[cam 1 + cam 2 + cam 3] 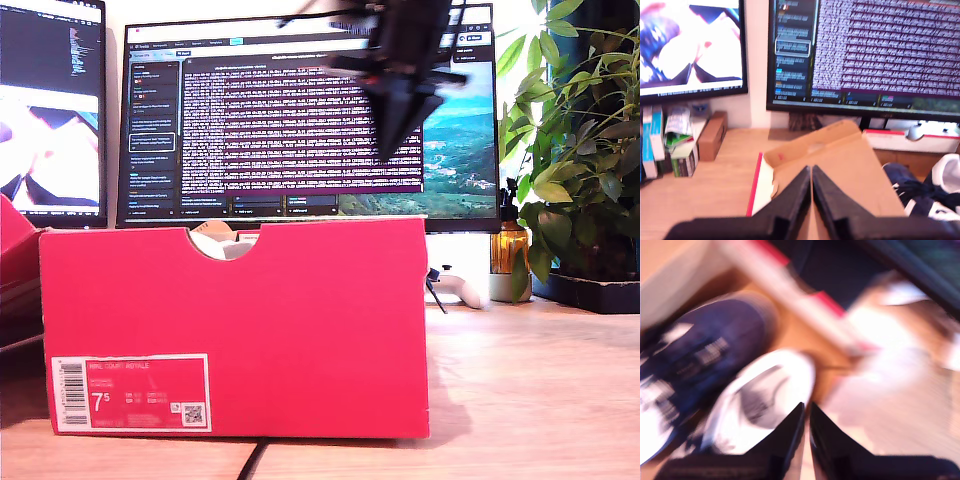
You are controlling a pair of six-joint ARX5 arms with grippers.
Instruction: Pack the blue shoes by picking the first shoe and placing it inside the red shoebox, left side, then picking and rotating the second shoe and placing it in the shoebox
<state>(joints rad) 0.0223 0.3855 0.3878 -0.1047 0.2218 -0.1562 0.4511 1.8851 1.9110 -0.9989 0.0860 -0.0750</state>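
The red shoebox (235,330) stands on the wooden surface (530,390), its notched front wall bearing a white "7.5" label (131,392). Inside lie the navy suede shoes (700,360), one showing its white sole (760,400). The first claw (811,172) and second claw (806,407) both hover with fingers pressed together, empty.

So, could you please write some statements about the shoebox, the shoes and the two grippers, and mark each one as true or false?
1. The red shoebox carries a white label reading 7.5. True.
2. Both blue shoes stand on the desk outside the box. False: the second wrist view shows them inside it.
3. My first gripper holds a shoe. False: its jaws are shut on nothing.
4. My second gripper is shut above the shoes. True.
5. The box's top edge is straight all along. False: it has a semicircular notch.
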